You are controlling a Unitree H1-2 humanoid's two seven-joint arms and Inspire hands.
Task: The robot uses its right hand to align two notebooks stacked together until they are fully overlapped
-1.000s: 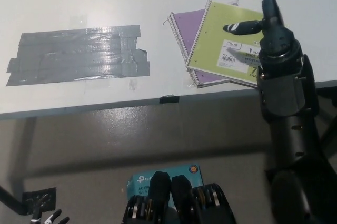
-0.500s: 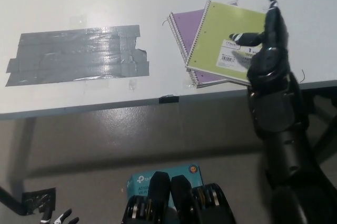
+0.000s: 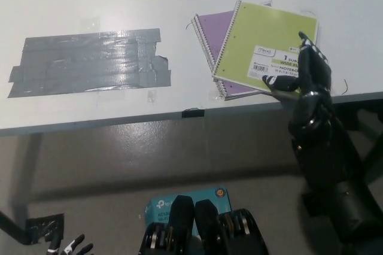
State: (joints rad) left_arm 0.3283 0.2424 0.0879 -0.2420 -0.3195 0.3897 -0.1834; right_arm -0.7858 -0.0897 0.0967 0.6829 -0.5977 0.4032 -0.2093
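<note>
While askew on purple notebook [image 3: 209, 30], green "Mead" notebook [image 3: 260, 45] under spread, empty right robot hand [image 3: 306, 75].

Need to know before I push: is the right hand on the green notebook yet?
Cannot tell. In the head view the right hand overlaps the lower right corner of the green notebook, but from steeply above, contact or hovering looks the same.
</note>
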